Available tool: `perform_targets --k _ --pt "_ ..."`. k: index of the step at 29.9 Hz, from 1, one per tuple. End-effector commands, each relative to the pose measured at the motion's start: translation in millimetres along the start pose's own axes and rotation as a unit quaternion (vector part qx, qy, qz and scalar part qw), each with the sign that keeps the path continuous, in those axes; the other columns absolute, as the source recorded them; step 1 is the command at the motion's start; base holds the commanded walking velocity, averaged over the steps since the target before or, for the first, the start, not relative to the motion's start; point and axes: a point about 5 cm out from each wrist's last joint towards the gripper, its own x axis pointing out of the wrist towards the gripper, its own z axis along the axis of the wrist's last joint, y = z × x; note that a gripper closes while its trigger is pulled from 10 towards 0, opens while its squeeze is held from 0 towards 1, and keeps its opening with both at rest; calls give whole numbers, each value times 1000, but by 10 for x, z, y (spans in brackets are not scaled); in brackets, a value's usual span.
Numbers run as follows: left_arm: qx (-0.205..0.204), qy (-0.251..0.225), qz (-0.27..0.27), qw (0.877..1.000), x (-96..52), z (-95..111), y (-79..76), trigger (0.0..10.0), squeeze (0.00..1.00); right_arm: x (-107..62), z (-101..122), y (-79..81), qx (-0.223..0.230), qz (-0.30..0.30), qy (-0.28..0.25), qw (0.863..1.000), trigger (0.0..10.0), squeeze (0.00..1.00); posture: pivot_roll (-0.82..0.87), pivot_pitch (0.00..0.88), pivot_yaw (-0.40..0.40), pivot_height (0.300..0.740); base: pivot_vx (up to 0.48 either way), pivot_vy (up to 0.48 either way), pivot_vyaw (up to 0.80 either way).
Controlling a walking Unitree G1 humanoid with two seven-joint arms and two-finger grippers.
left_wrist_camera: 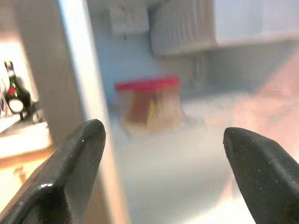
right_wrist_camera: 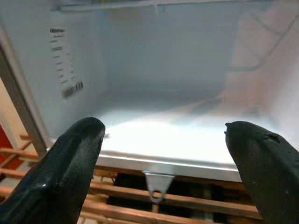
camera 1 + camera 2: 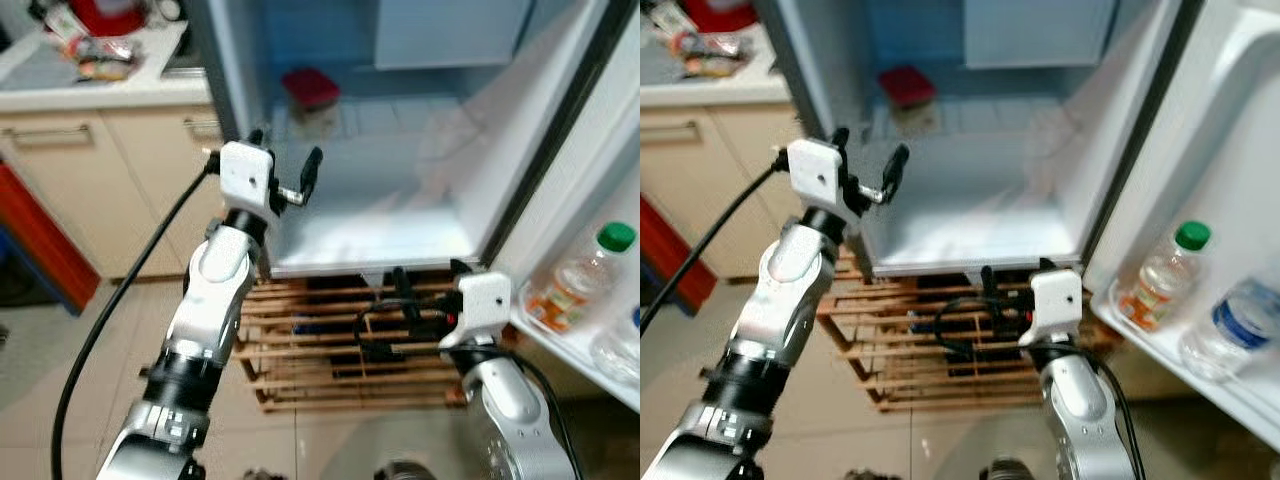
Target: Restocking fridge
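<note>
- Left eye view: the fridge [image 3: 400, 250] stands open on a wooden slat pallet [image 3: 320, 350]. The left gripper [image 3: 290, 170] is raised at the left front edge of the fridge, fingers spread, carrying nothing. The right gripper [image 3: 395, 320] is low, just below the front lip of the fridge floor, also spread and unloaded.
- Left eye view: a red-lidded container [image 3: 312, 95] sits at the back left of the fridge interior. The rest of the floor looks bare.
- Right eye view: the fridge door shelf [image 3: 1200, 375], right of the fridge, holds a green-capped bottle [image 3: 1165, 265] and a clear bottle with a blue label [image 3: 1235, 325]. Label text is too blurred to read.
- Left wrist view: the left gripper's fingers [image 1: 79, 158] frame the red-lidded container deep inside the fridge. A dark bottle [image 1: 14, 95] stands on the counter outside the left wall of the fridge.
- Right wrist view: the fingers [image 2: 70, 163] frame the bare fridge floor. A printed sticker [image 2: 65, 63] with a barcode is on the inner side wall; its text is illegible.
- Procedure, as judged: neither gripper holds stock, so an item must be fetched first. Keep the left gripper off the fridge wall edge, and place items on the bare floor in front of the container.
</note>
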Motion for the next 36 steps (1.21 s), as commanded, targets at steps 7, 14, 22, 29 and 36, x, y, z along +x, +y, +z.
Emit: perform_targets --k 7,14,22,29,36 --pt "60 140 45 987 -978 -503 290 10000 0 -16 -57 -245 2 -70 -10 998 10000 0 -100 0 53 740 0 0 0" --pt "-6 170 63 983 -1056 -673 255 10000 0 -51 -190 -493 1 -110 11 994 10000 0 -128 0 39 740 0 0 0" --pt "-15 118 36 992 -634 -469 -9 10000 0 115 -76 -489 -24 -91 -15 995 10000 0 -135 0 11 740 0 0 0" --pt "-21 99 40 994 -445 -409 -6 10000 0 232 -54 -435 -24 -75 -23 997 10000 0 -126 0 1 740 0 0 0" --pt "-23 102 48 993 -415 -433 -22 10000 0 184 -128 -527 0 -96 0 995 10000 0 -140 0 -10 740 0 0 0"
